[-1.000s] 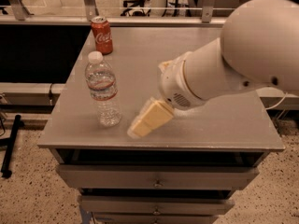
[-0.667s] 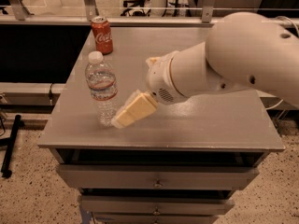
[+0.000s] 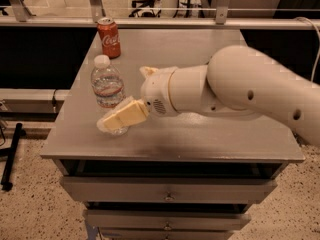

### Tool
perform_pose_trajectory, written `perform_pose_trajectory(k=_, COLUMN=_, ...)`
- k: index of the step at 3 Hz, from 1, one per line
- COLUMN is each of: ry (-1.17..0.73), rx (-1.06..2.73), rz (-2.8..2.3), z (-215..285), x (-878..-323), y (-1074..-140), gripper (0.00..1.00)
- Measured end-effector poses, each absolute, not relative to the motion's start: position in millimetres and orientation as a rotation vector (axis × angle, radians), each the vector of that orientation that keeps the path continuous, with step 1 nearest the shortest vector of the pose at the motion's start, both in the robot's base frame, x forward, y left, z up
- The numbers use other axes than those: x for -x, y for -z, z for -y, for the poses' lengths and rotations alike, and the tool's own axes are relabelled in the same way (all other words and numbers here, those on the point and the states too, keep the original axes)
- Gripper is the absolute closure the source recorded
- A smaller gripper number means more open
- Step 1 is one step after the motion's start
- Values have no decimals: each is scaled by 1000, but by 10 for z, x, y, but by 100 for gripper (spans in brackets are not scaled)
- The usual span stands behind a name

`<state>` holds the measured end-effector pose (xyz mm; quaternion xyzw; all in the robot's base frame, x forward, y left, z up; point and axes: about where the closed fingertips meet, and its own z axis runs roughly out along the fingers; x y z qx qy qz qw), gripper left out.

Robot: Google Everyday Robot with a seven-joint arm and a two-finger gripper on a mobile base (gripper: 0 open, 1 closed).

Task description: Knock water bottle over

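The water bottle [image 3: 106, 85] is clear ribbed plastic with a white cap and a red-and-white label band. It stands upright near the left front of the grey table [image 3: 200, 134]. My gripper [image 3: 121, 118], cream-coloured at the end of a thick white arm, reaches in from the right. Its tip lies across the bottle's lower part and leaves part of the base showing. It looks to be touching the bottle.
A red Coca-Cola can [image 3: 108, 38] stands upright at the table's back left, behind the bottle. The table's left edge is close to the bottle. Drawers [image 3: 170, 189] sit under the tabletop. A railing runs behind the table.
My gripper has swept left across the table, from right of the bottle to against its lower part. The bottle still stands upright in the same place.
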<state>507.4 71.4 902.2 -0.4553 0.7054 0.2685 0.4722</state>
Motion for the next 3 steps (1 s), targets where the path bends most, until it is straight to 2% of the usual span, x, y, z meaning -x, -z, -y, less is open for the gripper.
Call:
perform_pose_trajectory(k=1, ry=-728, rx=1059, rz=-1681, z=-868, x=-5144, y=-8939, gripper=21)
perform_pose_trajectory(k=2, ry=-768, rx=1026, rz=-1655, z=-956, x=-5185, y=-8897, gripper=21)
perform_pose_trajectory(k=3, ry=-773, rx=988, rz=-1648, z=-982, x=-5292, y=-8927, gripper=41)
